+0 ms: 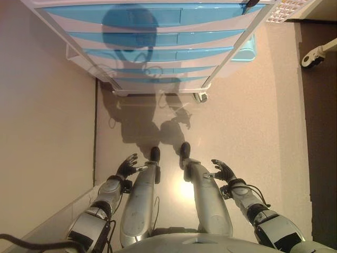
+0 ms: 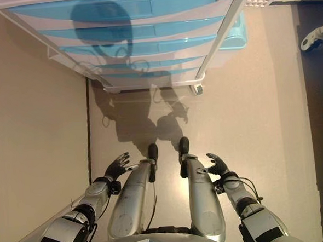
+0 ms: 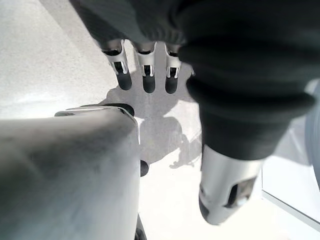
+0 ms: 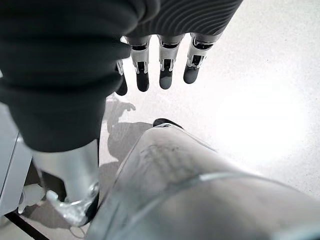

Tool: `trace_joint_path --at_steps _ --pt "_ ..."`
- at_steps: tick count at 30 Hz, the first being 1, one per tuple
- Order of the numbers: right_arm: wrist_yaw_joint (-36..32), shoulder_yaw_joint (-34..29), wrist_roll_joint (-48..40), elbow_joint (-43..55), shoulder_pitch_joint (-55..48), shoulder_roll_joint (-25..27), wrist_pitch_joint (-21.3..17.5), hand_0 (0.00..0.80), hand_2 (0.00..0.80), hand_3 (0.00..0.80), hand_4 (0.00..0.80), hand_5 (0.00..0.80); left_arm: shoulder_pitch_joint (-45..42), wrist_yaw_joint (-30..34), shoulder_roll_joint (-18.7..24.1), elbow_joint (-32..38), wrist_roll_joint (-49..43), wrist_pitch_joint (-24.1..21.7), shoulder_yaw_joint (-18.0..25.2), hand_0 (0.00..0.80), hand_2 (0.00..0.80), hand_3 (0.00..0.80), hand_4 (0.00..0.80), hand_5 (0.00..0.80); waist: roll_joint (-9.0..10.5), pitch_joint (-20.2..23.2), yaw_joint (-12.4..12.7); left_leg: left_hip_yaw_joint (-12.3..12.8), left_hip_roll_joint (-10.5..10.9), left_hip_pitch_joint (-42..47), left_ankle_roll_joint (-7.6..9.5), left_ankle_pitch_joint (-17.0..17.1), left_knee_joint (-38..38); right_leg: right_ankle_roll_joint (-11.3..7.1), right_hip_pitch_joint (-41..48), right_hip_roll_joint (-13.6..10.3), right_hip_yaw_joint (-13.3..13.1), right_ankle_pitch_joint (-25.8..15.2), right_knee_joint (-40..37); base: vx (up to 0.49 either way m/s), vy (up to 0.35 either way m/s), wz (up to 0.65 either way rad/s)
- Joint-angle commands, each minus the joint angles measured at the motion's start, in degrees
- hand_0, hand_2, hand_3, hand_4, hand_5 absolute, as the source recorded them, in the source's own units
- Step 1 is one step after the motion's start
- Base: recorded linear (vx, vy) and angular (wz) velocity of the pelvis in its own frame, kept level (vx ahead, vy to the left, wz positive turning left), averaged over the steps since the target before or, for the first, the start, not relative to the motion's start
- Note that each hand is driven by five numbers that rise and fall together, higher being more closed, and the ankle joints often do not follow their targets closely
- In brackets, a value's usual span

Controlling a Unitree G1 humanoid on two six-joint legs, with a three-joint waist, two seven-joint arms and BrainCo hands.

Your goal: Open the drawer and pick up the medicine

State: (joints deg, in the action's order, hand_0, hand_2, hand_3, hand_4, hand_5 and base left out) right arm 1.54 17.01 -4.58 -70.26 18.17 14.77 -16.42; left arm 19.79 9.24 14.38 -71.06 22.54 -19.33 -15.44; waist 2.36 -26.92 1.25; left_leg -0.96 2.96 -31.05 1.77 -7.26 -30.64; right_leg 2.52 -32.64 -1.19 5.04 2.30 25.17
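Observation:
A white drawer cabinet (image 1: 158,42) with several light blue drawer fronts, all closed, stands on castors ahead of me at the top of both eye views. No medicine shows anywhere. My left hand (image 1: 126,166) hangs low at my side, fingers (image 3: 145,75) straight and relaxed, holding nothing. Low on the other side, my right hand (image 1: 224,170) is likewise open and empty, its fingers (image 4: 165,70) spread over bare floor. Both hands are well short of the cabinet.
A beige wall (image 1: 42,116) runs along the left, close to the cabinet's side. A light blue plastic box (image 1: 245,50) sits behind the cabinet's right edge. A white castor (image 1: 311,57) of other furniture shows far right on a darker floor strip. Open floor lies between me and the cabinet.

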Motion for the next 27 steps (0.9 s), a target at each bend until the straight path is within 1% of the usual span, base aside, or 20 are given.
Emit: trace_joint_path --at_steps 1,4,7,9,11,13,15,17,21,25,27 --pt "1.4 2.4 -1.9 2.1 -3.2 1.6 -0.2 0.000 0.000 0.000 0.000 0.000 -1.7 -0.1 -0.5 1.4 3.2 -3.5 1.0 0.000 0.000 0.000 0.000 0.000 -0.85 1.8 -0.5 4.0 2.3 -0.6 3.63 2.3 4.0 0.17 -0.8 3.0 -0.7 3.8 6.6 0.007 0.046 -0.08" --pt "1.2 2.7 -2.4 2.7 -3.1 1.7 0.3 0.000 0.000 0.000 0.000 0.000 -0.9 1.3 -0.6 2.8 5.5 -4.2 1.4 0.000 0.000 0.000 0.000 0.000 -0.65 1.6 -1.0 4.8 1.9 -1.6 3.55 1.7 2.7 0.24 -2.0 3.3 -1.1 3.6 7.2 0.022 0.034 -0.10" --pt "1.2 2.9 -2.8 3.2 -3.2 1.6 0.7 0.000 0.000 0.000 0.000 0.000 0.0 4.6 -0.4 5.3 10.9 -4.6 2.1 0.000 0.000 0.000 0.000 0.000 -0.24 1.2 -1.5 5.4 1.7 -2.1 3.79 1.2 2.0 0.15 -2.7 3.6 -1.4 3.1 7.3 0.020 0.024 -0.13" --pt "0.8 3.1 -3.1 3.6 -3.2 1.9 0.9 0.000 0.000 0.000 0.000 0.000 0.8 5.3 -0.1 7.4 12.9 -5.1 2.4 0.000 0.000 0.000 0.000 0.000 0.01 0.9 -1.9 5.6 1.5 -2.7 3.86 0.9 1.4 0.06 -3.4 3.9 -1.8 2.8 7.3 -0.001 0.024 -0.21" --pt "0.6 3.3 -2.8 4.0 -3.4 2.4 1.1 0.000 0.000 0.000 0.000 0.000 1.8 5.7 0.3 9.3 13.8 -6.0 2.2 0.000 0.000 0.000 0.000 0.000 0.29 0.8 -2.5 5.9 1.4 -3.3 3.92 0.7 0.9 -0.03 -4.1 4.3 -2.3 2.2 7.1 0.008 0.029 -0.22" --pt "0.5 3.3 -2.8 4.0 -3.5 2.7 1.4 0.000 0.000 0.000 0.000 0.000 2.8 7.2 0.3 10.6 16.3 -5.6 2.1 0.000 0.000 0.000 0.000 0.000 0.38 0.6 -3.0 6.1 1.4 -3.6 3.97 0.4 0.3 -0.15 -4.4 4.5 -3.0 1.9 7.2 0.024 0.041 -0.10" --pt "0.0 3.1 -2.2 4.0 -3.9 3.4 1.5 0.000 0.000 0.000 0.000 0.000 3.7 8.8 0.4 12.0 20.2 -5.2 2.5 0.000 0.000 0.000 0.000 0.000 0.57 0.4 -3.7 6.3 1.4 -3.6 4.17 -0.1 -0.7 -0.23 -4.5 4.8 -3.7 1.6 7.4 0.053 0.049 -0.23" --pt "-0.1 3.0 -2.2 4.1 -4.4 3.7 1.8 0.000 0.000 0.000 0.000 0.000 4.3 9.8 0.5 13.3 23.7 -5.8 3.0 0.000 0.000 0.000 0.000 0.000 0.86 0.2 -4.2 6.4 1.5 -3.6 4.32 -0.6 -1.6 -0.42 -4.4 4.9 -4.3 1.1 7.4 0.079 0.015 -0.33" --pt "-1.2 3.5 -0.8 4.6 -5.5 3.8 1.8 0.000 0.000 0.000 0.000 0.000 6.3 6.9 1.6 16.1 27.9 -5.9 4.4 0.000 0.000 0.000 0.000 0.000 1.71 0.3 -4.9 7.2 1.3 -4.5 4.74 -1.7 -3.7 -0.92 -4.7 4.9 -4.9 0.1 6.9 0.067 -0.003 -0.17" --pt "-1.7 4.8 0.3 5.1 -6.6 3.6 2.1 0.000 0.000 0.000 0.000 0.000 8.5 8.1 3.7 17.0 34.3 -6.2 6.8 0.000 0.000 0.000 0.000 0.000 2.57 0.5 -5.5 7.5 1.1 -4.9 4.82 -2.3 -4.7 -1.46 -4.6 5.0 -5.4 -1.0 6.0 0.080 -0.020 -0.20" --pt "-1.5 5.1 -0.7 5.3 -7.2 3.7 2.2 0.000 0.000 0.000 0.000 0.000 10.0 9.2 5.0 17.5 38.2 -6.2 8.0 0.000 0.000 0.000 0.000 0.000 3.00 0.6 -5.8 7.7 1.0 -5.2 4.98 -2.6 -5.1 -1.59 -4.6 5.0 -5.7 -1.3 5.7 0.057 -0.020 -0.17"
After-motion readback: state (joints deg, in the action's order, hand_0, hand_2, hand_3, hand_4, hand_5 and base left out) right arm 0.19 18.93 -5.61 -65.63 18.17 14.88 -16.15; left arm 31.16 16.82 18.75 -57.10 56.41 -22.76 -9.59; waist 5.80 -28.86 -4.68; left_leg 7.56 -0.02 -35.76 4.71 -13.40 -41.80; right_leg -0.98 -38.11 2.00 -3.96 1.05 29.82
